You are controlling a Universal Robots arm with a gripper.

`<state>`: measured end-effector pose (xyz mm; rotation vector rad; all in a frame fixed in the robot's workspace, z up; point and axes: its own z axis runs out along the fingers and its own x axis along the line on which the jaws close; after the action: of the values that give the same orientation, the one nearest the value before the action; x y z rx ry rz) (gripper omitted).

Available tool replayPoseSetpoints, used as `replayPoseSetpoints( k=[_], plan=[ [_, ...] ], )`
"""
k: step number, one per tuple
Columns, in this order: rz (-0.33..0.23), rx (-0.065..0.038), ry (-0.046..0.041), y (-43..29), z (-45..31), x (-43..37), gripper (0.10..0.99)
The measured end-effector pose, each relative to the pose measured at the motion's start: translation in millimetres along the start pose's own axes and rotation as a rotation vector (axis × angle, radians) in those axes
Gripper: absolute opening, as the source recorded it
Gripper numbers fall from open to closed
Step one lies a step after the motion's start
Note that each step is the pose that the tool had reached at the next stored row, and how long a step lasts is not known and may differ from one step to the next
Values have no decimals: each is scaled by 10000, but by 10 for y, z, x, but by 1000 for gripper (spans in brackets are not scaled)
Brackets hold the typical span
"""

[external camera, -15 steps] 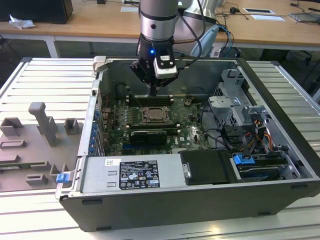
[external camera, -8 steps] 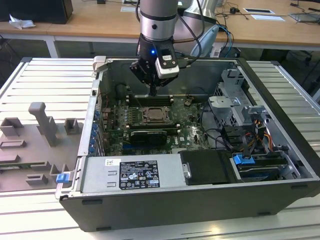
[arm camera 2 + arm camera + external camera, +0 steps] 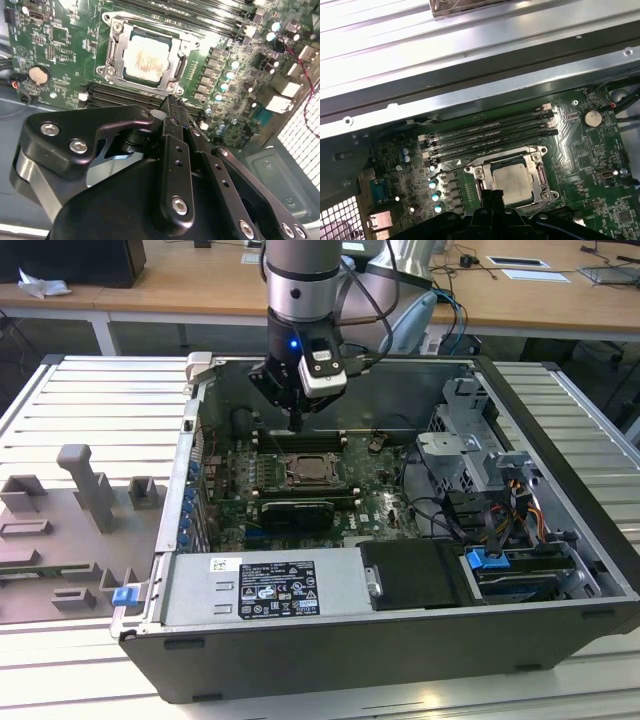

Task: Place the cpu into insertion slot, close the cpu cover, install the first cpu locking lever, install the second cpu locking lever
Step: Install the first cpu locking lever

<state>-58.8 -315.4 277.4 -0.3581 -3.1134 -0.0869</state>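
The cpu (image 3: 147, 56) lies flat in its socket on the green motherboard (image 3: 60, 45), tan-silver top facing up. It is also in the first wrist view (image 3: 512, 177) and the exterior view (image 3: 309, 469). The cpu cover (image 3: 116, 56), a grey metal frame, lies down around the chip with the chip showing through its window. My gripper (image 3: 169, 100) hovers just beside the socket's edge over the memory slots. Its black fingers are pressed together to a narrow tip and hold nothing. In the exterior view the gripper (image 3: 297, 423) hangs slightly above the board, behind the socket.
Memory slots (image 3: 490, 132) run along both sides of the socket. A long black card (image 3: 297, 510) sits in front of it. The case walls (image 3: 190, 440), power supply (image 3: 265, 590) and drive cage with cables (image 3: 470, 450) hem in the board. A grey fixture (image 3: 90, 490) stands outside, at the exterior view's left.
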Motion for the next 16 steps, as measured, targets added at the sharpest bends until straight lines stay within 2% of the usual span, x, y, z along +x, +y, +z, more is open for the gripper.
replayPoseSetpoints(
  k=[4, 7, 11, 16],
  plan=[
    [-719, 9, 39, 0, 0, 1, 106],
    [-1457, 18, 79, 0, 0, 1, 106],
    [-1674, 21, 90, -1, 0, 2, 106],
    [-1698, 19, 86, -15, 1, 59, 106]
  ],
)
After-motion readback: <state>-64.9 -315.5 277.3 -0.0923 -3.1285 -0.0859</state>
